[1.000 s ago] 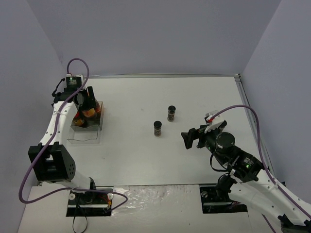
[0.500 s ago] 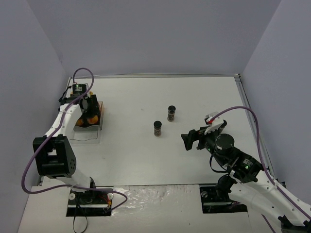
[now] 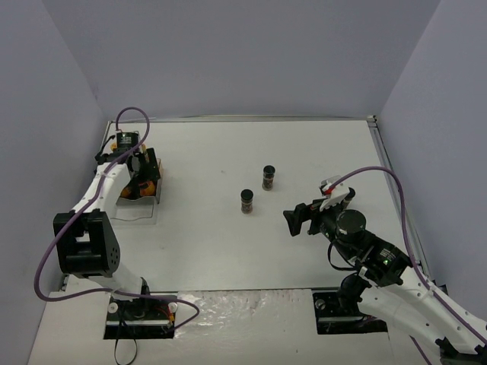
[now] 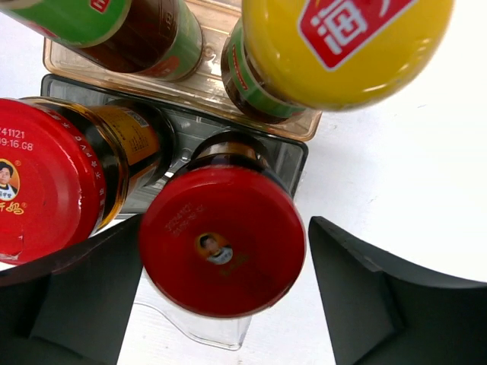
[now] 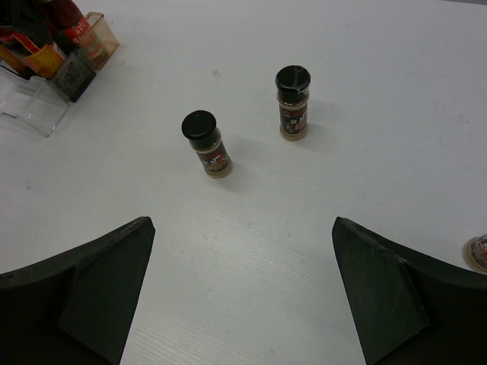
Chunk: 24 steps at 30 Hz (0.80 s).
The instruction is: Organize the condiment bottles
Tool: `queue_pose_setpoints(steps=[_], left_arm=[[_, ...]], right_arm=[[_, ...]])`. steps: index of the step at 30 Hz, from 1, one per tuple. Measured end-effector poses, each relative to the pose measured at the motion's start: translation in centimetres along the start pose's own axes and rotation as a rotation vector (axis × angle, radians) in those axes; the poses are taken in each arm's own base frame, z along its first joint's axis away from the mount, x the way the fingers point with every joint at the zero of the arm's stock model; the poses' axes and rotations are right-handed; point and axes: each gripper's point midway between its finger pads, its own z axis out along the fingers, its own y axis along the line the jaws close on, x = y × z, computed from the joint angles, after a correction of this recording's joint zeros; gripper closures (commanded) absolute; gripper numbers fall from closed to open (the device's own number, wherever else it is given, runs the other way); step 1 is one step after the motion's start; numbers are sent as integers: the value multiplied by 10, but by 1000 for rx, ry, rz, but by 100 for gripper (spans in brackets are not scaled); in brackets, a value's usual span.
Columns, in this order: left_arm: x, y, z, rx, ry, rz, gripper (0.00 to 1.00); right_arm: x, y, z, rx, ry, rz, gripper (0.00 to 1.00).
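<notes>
The red-lidded jar (image 4: 221, 239) is sitting at the edge of the rack (image 4: 190, 87), the left gripper (image 4: 224, 228) straddling it, jaws apart; a finger catching the lid risks tipping it out. The right gripper (image 5: 243, 304) is hanging spread wide near two spice jars (image 5: 205, 144)

Bare table (image 5: 251, 251) around two separate spice jars (image 5: 206, 142); rack (image 5: 30, 110) packed tight with sauce bottles and red-lidded jars (image 4: 222, 242).

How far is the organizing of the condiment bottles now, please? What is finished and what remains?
Done, it seems: two sauce bottles and two red-lidded jars stand in the rack. In hand: nothing; the left gripper straddles the second red-lidded jar at the rack's front; it isn't gripping it. Left: two spice jars on the table, perhaps a third at the picture's edge. The right gripper is open, empty.
</notes>
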Motion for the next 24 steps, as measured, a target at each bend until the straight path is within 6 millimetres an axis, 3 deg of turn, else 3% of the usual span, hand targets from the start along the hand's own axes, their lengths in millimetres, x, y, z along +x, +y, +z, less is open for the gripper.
queue_pose_setpoints(steps=[4,8,13,15,19,21,24], left_arm=[[-5,-1,-5,5,-18,-13,5],[-13,-3,-19,18,-37,-26,3],[-22,-23,-63,104,-111,-22,3],[-23,-42,-88,166,-159,13,3],[-12,-105,-140,367,-242,139,3],[1,-139,-157,468,-254,203,3],[26,-179,-161,558,-218,284,3]], right_arm=[[0,0,0,0,1,0,0],[1,0,0,-2,2,0,0],[0,1,-1,-8,-1,1,0],[-2,1,-2,-11,-9,4,0],[-8,1,-7,-18,-36,12,0],[-11,1,-10,-21,-50,16,0],[-14,1,-13,-25,-66,21,0]])
